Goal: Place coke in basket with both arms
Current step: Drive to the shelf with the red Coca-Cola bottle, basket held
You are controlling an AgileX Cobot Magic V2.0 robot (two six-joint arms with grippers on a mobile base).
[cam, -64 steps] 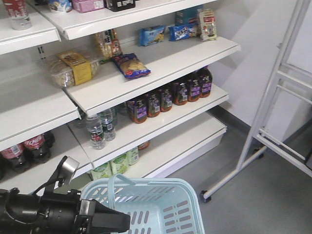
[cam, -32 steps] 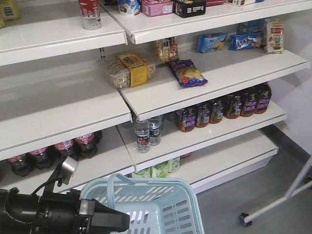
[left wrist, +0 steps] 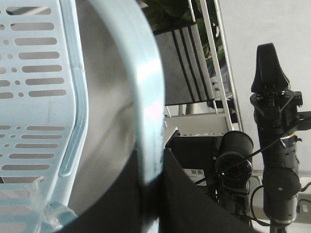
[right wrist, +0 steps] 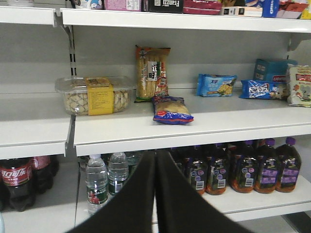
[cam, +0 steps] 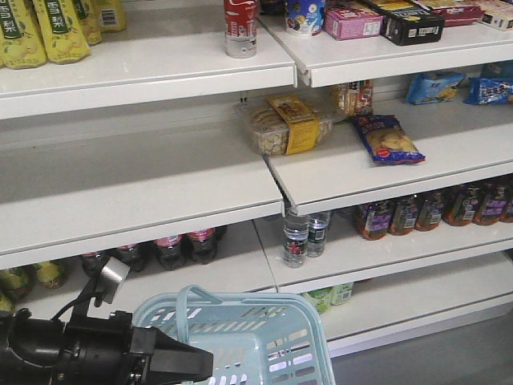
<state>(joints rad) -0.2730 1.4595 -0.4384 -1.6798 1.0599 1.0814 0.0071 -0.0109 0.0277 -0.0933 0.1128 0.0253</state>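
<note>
Coke (cam: 240,28): up on the top shelf (cam: 144,60), upright, near the right end of that board, not bagged yet. Shelving as a whole: slid rightward across the front view over the last second, so reckon rolling or turning left along the aisle; picked up the yellow pear drinks (cam: 62,32) at top left along the way. Basket (cam: 298,337): same spot low in the frame as before, light blue, nothing showing inside. Left claw (left wrist: 153,179): clamped on a basket handle, pinched between the black fingers (left wrist: 194,208) in the wrist view. Right claw (right wrist: 155,162): closed, nothing in it, facing the snack shelf (right wrist: 218,121) rather than the top one. Back to the coke: gone from the far top-left corner to top centre of the front view. Means lining up for the grab, probably. Still needs a reach upward with the free arm, an opened claw, then a drop into the basket.
</note>
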